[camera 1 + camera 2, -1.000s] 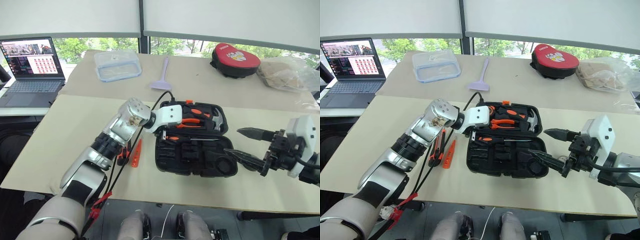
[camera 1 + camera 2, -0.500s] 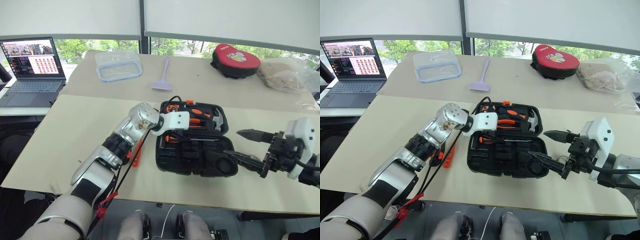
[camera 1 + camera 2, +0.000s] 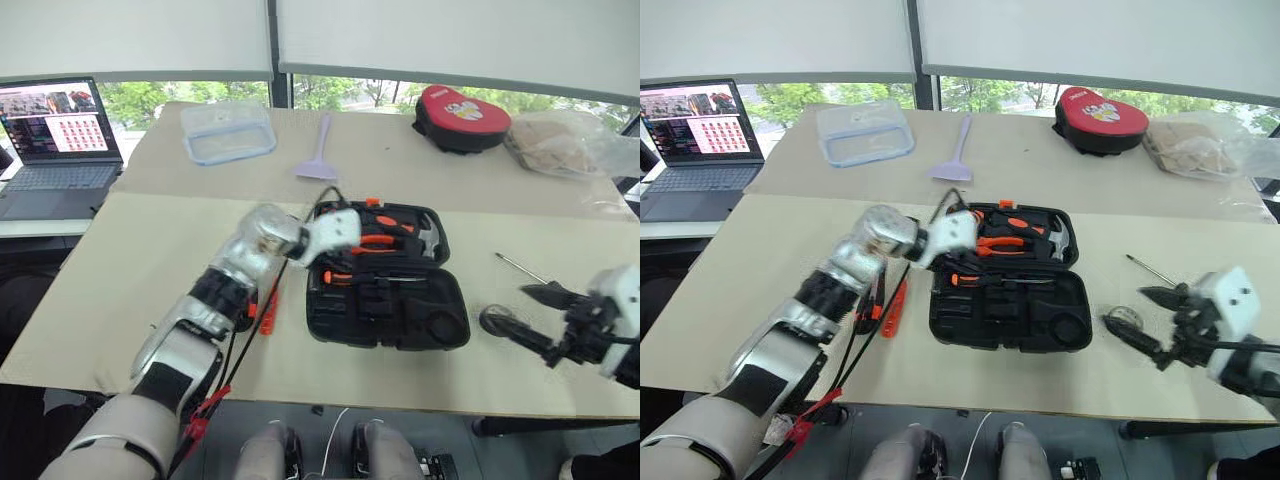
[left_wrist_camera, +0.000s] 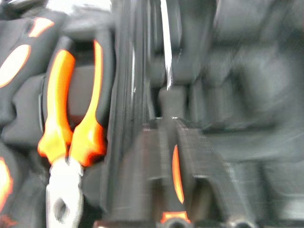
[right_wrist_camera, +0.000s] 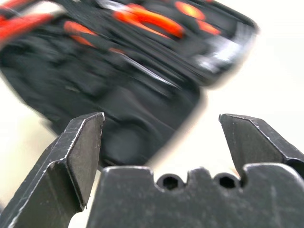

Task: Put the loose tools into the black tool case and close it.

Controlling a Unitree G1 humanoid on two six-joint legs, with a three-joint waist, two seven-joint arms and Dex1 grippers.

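The black tool case (image 3: 385,285) is lying open on the table (image 3: 120,260), with the left gripper (image 4: 173,156) reaching over its left edge; that gripper is nearly closed. The left wrist view is showing orange-handled pliers (image 4: 71,114) seated inside, detail the head views are also giving. The right gripper (image 3: 540,315) is hanging wide open and empty to the case's right, near a small dark tape roll (image 3: 495,320) and a screwdriver (image 3: 520,268).
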